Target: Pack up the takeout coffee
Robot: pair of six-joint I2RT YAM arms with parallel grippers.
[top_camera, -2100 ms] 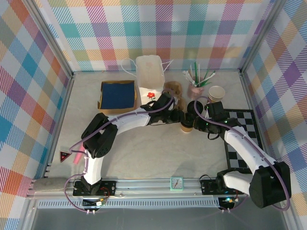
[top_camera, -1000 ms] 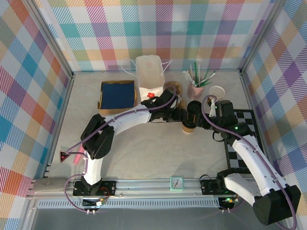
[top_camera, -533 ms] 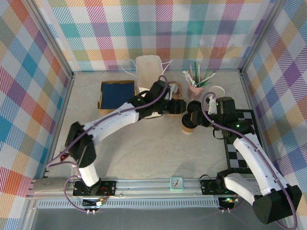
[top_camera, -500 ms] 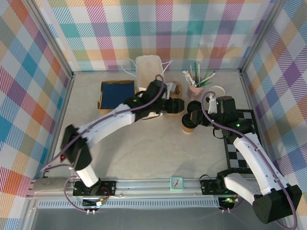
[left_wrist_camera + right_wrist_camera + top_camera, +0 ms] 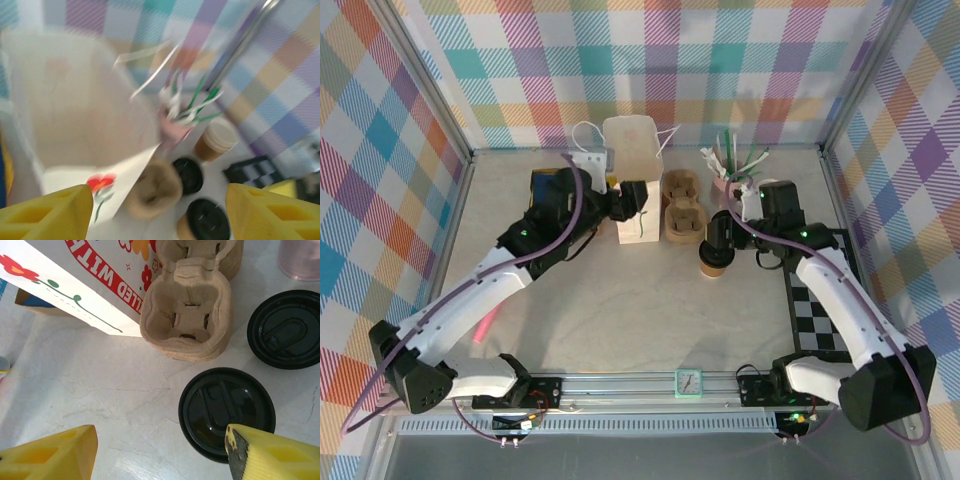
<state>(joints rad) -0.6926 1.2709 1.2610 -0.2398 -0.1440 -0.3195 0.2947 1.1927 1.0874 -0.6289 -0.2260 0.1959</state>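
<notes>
A small brown kraft-paper cup with black lid [image 5: 226,412] stands just beside the brown moulded cardboard tray [image 5: 187,315]. The left gripper [image 5: 157,200] and right gripper [image 5: 160,440] both gape wide, empty.

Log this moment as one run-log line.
left fingers: open, by paper bag | right fingers: open, near takeout coffee | takeout coffee: lidded, upright on table, not yet packed

My top view is bright and even, with only small, soft shadows on the pale surface [image 5: 620,310]. My left wrist view is smeared and blurry all over, but my right wrist view is sharp, with soft shine on the takeout coffee [image 5: 226,412] lid.
</notes>
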